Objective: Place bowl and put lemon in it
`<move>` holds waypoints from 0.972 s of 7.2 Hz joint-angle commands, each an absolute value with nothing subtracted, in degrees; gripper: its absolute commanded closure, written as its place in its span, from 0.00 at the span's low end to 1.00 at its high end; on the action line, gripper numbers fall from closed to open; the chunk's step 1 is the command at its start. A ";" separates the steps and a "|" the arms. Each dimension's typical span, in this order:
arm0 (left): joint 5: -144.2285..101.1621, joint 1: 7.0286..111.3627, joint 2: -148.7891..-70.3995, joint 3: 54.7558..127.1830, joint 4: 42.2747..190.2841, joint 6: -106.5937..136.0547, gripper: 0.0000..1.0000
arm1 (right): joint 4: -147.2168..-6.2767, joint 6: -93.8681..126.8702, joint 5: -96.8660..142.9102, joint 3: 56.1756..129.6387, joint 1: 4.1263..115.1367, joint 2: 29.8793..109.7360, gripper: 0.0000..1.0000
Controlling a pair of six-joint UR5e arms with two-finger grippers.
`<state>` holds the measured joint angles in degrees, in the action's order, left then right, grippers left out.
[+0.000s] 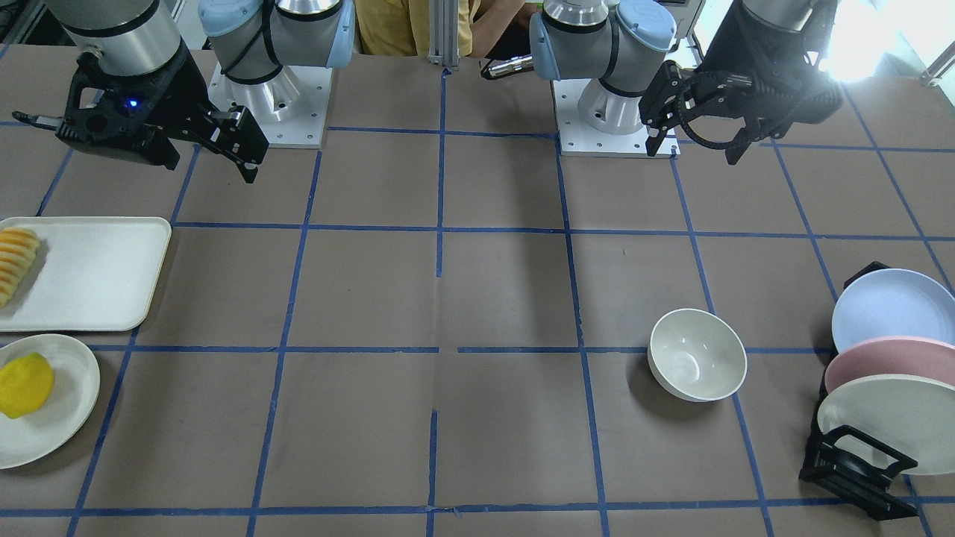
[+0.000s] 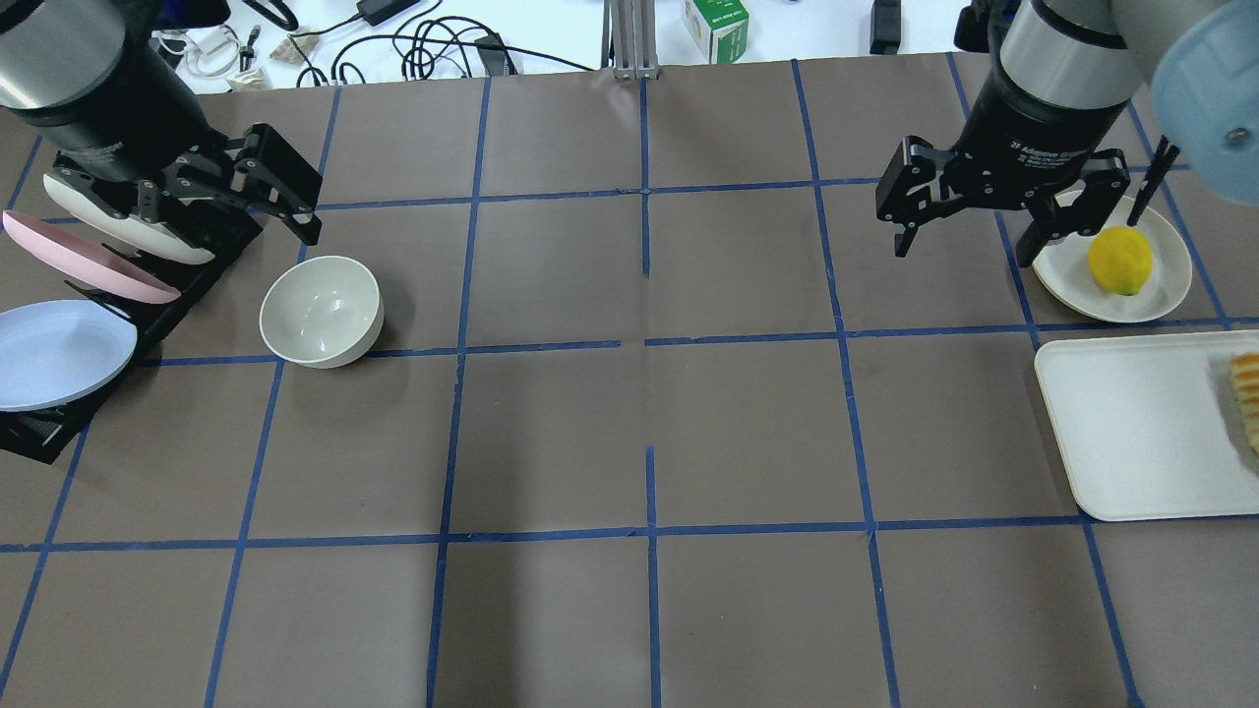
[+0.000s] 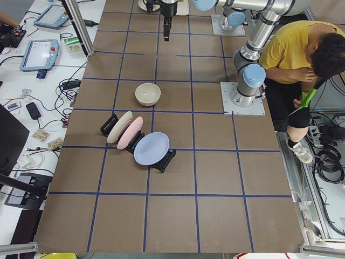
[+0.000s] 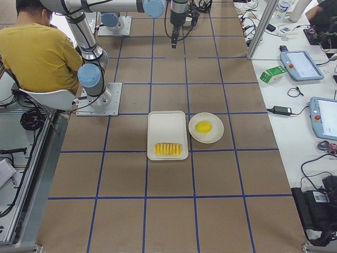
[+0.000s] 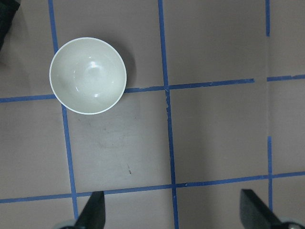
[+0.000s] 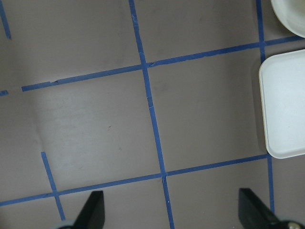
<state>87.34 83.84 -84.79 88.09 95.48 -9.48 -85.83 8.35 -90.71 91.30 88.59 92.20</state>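
- The desk (image 2: 649, 423) carries everything. Its middle squares are bare, and the task's two things sit at opposite ends.
- The tray (image 2: 1141, 433) lies on the robot's right with a ridged bread roll at one end. It plays no part in the task.
- The plate rack (image 1: 858, 477) stands on the robot's left, holding three plates on edge.
- The left tool (image 1: 695, 149) hangs high above the desk, well away from the rack, its jaws spread and holding nothing.
- The right tool (image 2: 966, 251) hovers high above the desk, also spread and empty.
- The bowl (image 2: 321, 311) stands upright on the desk close to the rack, empty inside and touched by neither tool. It may already be placed, though I cannot say whether this is its final spot.
- The lemon (image 2: 1120, 260) is still on the flat plate, well apart from the bowl. So, as I judge it, the second half of the task is wholly left: grasp the lemon, carry it across and set it in the bowl.
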 commanded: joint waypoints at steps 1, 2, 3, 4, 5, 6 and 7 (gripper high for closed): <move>88.67 84.11 -85.25 87.20 95.97 -7.84 0.00 | -85.87 8.35 -90.79 91.41 88.59 92.20 0.00; 88.68 84.63 -85.51 86.67 95.89 -7.74 0.00 | -85.87 8.35 -90.79 91.32 88.59 92.20 0.00; 88.77 85.16 -85.69 85.79 96.24 -7.04 0.00 | -85.96 8.26 -90.79 91.32 88.59 92.20 0.00; 88.77 85.25 -85.69 85.69 96.50 -4.77 0.00 | -85.87 8.26 -90.79 91.32 88.59 92.20 0.00; 88.86 85.25 -85.61 85.69 96.76 -4.66 0.00 | -85.96 8.09 -90.79 91.32 88.51 92.20 0.00; 88.94 85.25 -85.17 86.13 97.20 -4.66 0.00 | -85.78 8.09 -90.70 91.32 88.33 92.11 0.00; 89.03 85.34 -84.12 87.61 97.56 -4.75 0.00 | -86.13 7.30 -90.79 91.32 88.07 92.11 0.00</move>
<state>88.93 85.27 -85.04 86.40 97.12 -4.78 -85.92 7.90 -90.75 91.32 88.33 92.14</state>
